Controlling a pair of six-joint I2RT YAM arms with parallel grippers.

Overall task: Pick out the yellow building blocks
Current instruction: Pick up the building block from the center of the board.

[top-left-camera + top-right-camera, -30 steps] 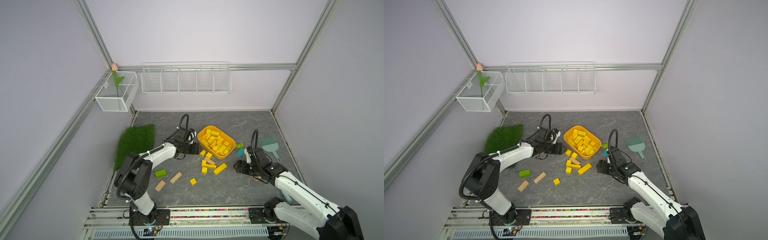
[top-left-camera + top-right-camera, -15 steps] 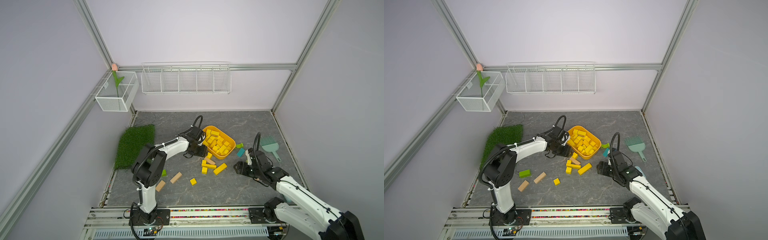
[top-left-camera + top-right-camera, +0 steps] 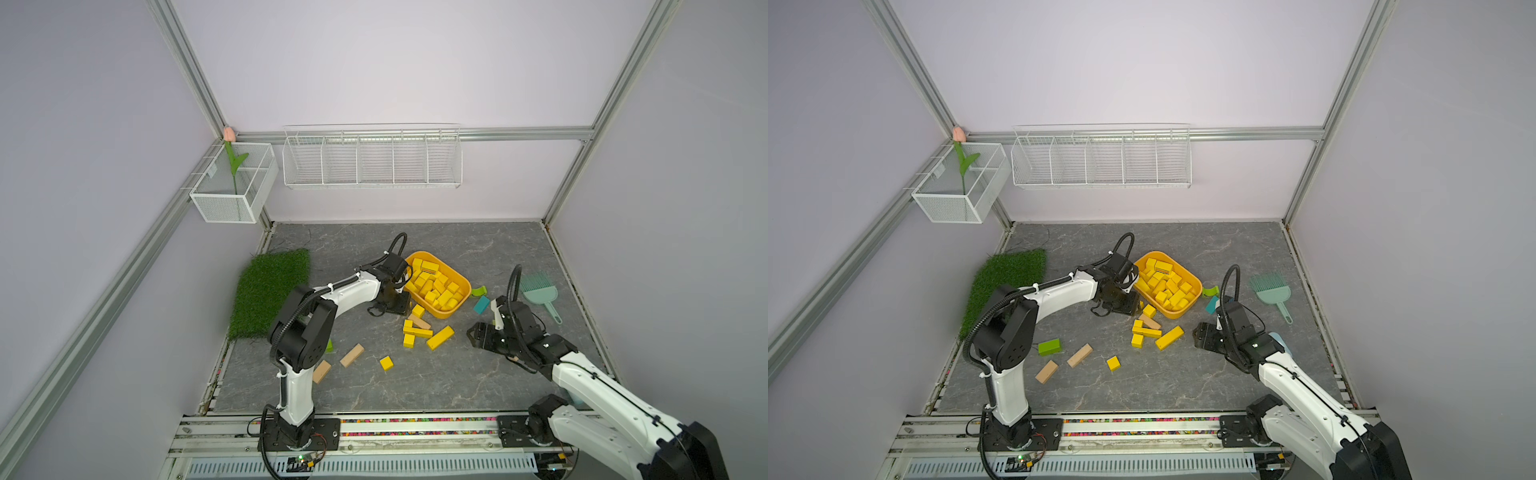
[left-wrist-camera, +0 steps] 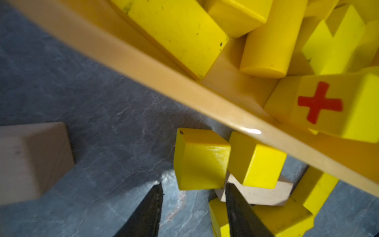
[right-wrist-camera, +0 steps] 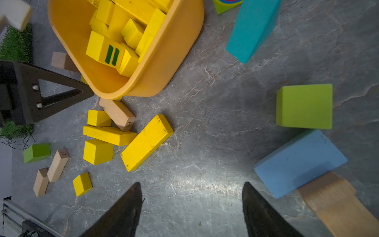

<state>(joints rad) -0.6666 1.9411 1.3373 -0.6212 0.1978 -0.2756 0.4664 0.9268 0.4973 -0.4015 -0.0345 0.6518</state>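
The left tool (image 4: pixel 193 184) points down at the bench (image 4: pixel 92 102) with its jaws at a middling gap and nothing in them. Its tips line up either side of the near edge of a yellow cube (image 4: pixel 202 160) that sits just outside the wall of the yellow-orange tub (image 4: pixel 143 67). That gap looks set to barely clear the cube, which suits the crowding here. A second yellow block (image 4: pixel 256 164) touches the cube on one side, partly under the tub's rim and resting on a tan block (image 4: pixel 258 194), so a wider spread would likely catch the neighbour. The right tool (image 5: pixel 191 183) hangs well apart from this over bare bench, jaws spread wide and empty. It is probably held clear of the left arm's work while staying within reach of the loose pieces. Most of the yellow building blocks (image 3: pixel 436 286) are heaped inside the tub, which appears to be the collecting place. A few lie outside near it, among them a long yellow bar (image 5: pixel 146 142) and a lone small cube (image 5: pixel 82 184). The plain tan bars (image 5: pixel 57 165), the green block (image 5: pixel 304 106) and the blue block (image 5: pixel 299 163) sit scattered on the bench, fittingly left out of the tub.
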